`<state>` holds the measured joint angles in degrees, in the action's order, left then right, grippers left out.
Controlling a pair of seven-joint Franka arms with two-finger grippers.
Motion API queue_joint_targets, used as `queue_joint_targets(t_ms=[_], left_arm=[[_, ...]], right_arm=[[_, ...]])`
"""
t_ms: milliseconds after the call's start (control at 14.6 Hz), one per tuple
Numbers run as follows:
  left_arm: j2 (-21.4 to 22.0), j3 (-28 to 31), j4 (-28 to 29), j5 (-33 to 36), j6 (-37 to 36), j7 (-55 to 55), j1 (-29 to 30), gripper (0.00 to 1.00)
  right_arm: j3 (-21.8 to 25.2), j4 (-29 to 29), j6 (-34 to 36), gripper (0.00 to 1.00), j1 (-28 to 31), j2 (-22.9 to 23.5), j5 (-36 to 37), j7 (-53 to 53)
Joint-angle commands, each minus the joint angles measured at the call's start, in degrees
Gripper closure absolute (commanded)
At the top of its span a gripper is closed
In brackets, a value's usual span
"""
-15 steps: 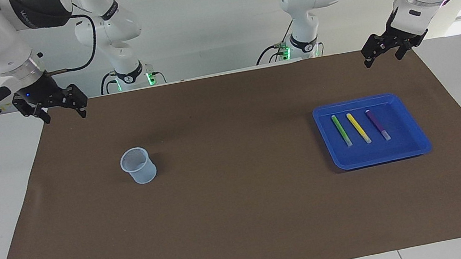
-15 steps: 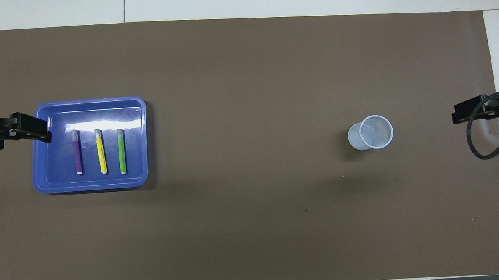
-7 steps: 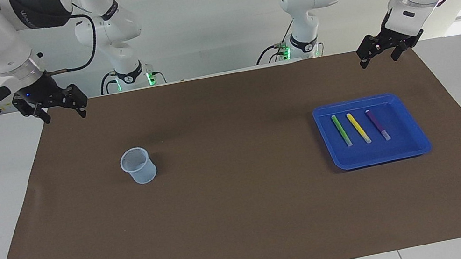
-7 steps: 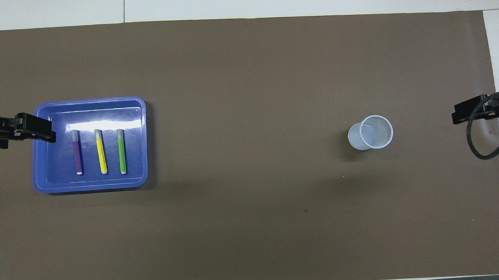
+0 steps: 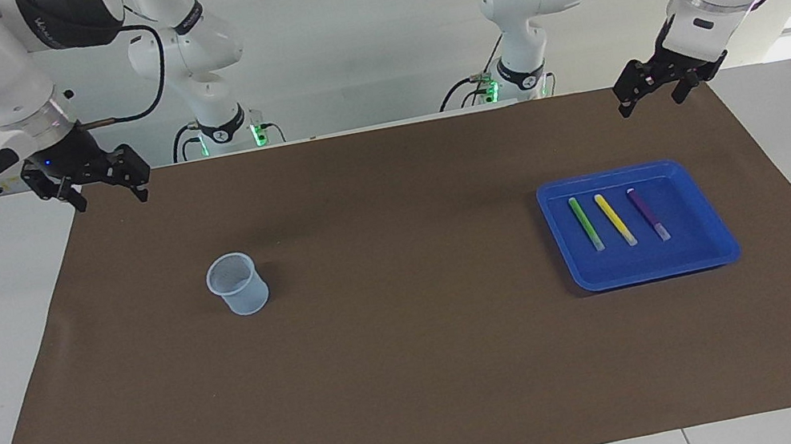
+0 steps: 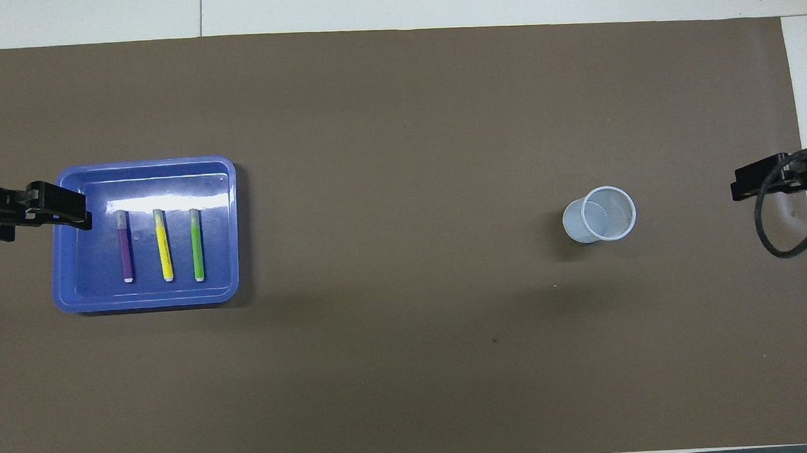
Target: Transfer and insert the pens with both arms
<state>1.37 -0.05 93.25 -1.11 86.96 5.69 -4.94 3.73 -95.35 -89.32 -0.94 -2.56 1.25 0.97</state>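
Two grippers hang empty, with fingers spread, at the upper corners of the facing view. The left gripper [image 5: 653, 92] is at the upper right there, up in the air above the brown mat [image 5: 423, 380] near its top edge, higher in the frame than the blue tray [image 5: 718, 250]. In the overhead view it pokes in from the left edge and overlaps the tray's rim, but the facing view shows it well clear of the tray and touching nothing. The right gripper [image 5: 106, 193] waits at the upper left of the facing view, over the mat's corner, also holding nothing.

Outward from the left gripper, all three pens lie side by side on the tray floor at the right of the facing view: the purple pen, the yellow pen [image 5: 615, 219] and the green pen, pale ends toward the bottom of the frame. The pale mesh cup [image 5: 237, 284] stands upright and empty at centre left, well apart from the tray.

By my reading the task has barely begun: no pen is picked up, passed or inserted, so all three transfers remain.

Against the frame a second ago, the left gripper has shifted a little toward the frame's left, and in the overhead view it reaches a touch further over the tray's edge. The right gripper, pens, tray and cup are unchanged.
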Motion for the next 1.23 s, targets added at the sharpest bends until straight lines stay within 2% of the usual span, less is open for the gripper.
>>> queue_joint_targets(t_ms=[0,410,615,889,1025,1162], left_arm=[[1.27,0.14,1.40,-0.39,0.58,0.73,-0.25,0.00],[2.32,0.31,3.16,-0.39,0.58,-0.33,0.37,0.00],[4.42,0.67,8.67,-0.21,3.74,-0.94,1.24,0.00],[4.61,0.67,15.62,-0.30,8.03,-5.85,5.28,0.00],[3.39,0.75,19.58,-0.21,13.74,-8.31,6.78,0.00],[-1.17,0.75,20.65,-0.21,18.67,-11.12,8.62,0.00]], right_arm=[[0.22,0.16,0.90,0.00,0.06,-0.34,-0.11,0.96],[0.14,0.16,0.98,0.00,0.06,-0.34,-0.11,0.96],[0.22,0.16,0.90,0.00,0.06,-0.34,-0.11,0.96],[0.22,0.16,0.90,0.00,0.06,-0.34,-0.11,0.96],[0.22,0.16,0.90,0.00,0.06,-0.34,-0.11,0.96],[0.22,0.16,0.90,0.00,0.06,-0.34,-0.11,0.96]])
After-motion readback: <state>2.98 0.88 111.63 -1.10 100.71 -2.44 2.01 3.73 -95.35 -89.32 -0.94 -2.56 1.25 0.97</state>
